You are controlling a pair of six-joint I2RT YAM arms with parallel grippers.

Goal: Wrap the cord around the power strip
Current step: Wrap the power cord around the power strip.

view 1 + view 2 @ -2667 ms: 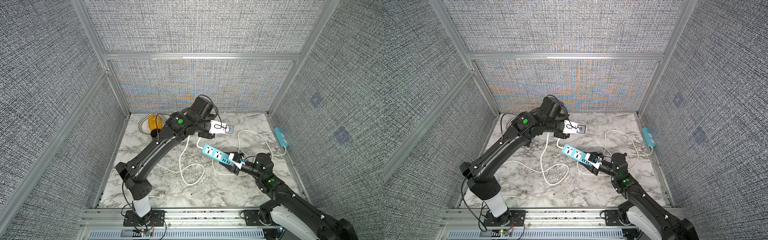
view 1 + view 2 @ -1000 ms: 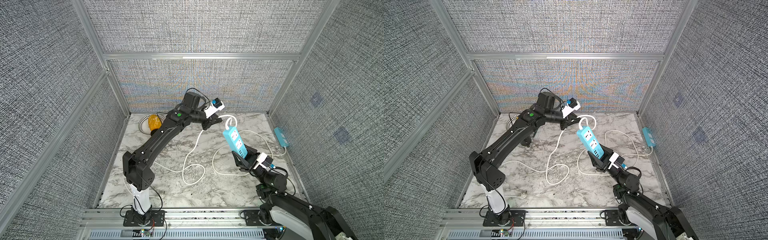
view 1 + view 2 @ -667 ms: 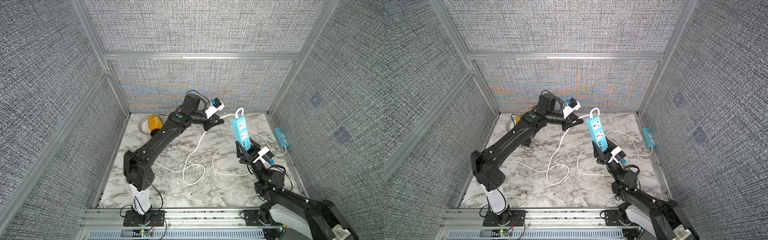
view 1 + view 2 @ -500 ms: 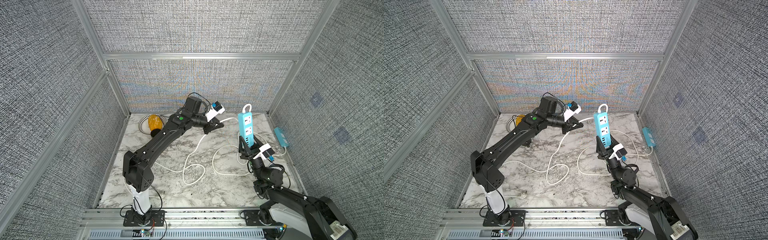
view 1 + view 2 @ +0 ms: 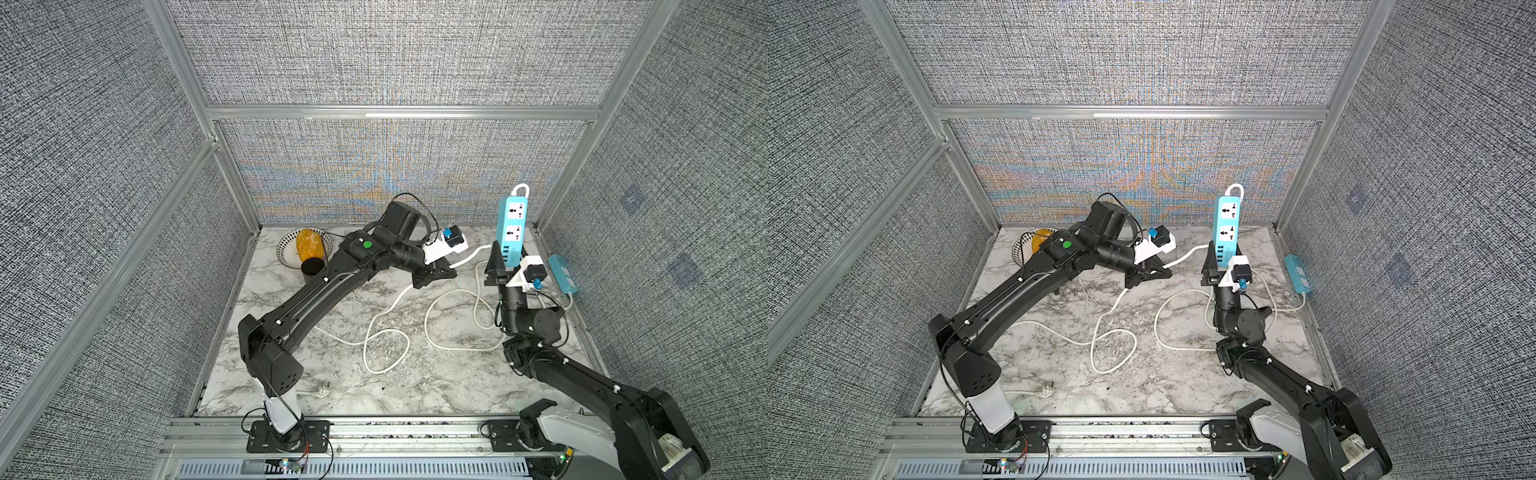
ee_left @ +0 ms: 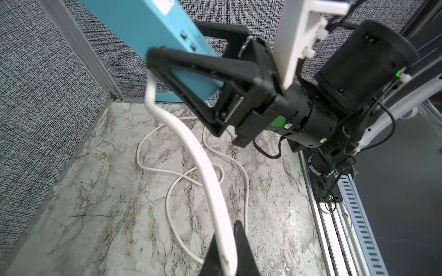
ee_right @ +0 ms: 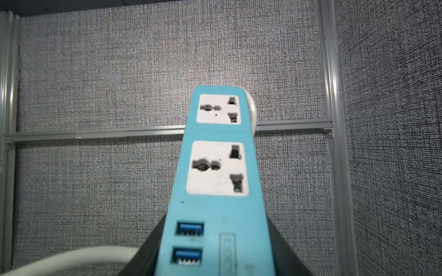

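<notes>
Marble [image 5: 415, 386] — right tool [image 5: 510, 250] tight on strip [image 5: 513, 220]

**Colours and patterns, quick pass**

Power strip [image 5: 512, 232]: teal, white socket plates, blue USB ports. Cord [image 5: 386, 330]: white. Table [image 5: 436, 386]: white marble, grey veins. Walls [image 5: 374, 62]: grey woven speckle. Bowl [image 5: 284, 250]: white, dark radial stripes. Lump [image 5: 308, 244] in it: orange-yellow.

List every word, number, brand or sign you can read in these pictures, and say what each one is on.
None can be read.
On the power strip: a faint mark at its top edge, too blurred to read; the sockets and USB ports carry no legible print.
On the sticker at the right arm's elbow: barcode-like print, too small to read.
</notes>
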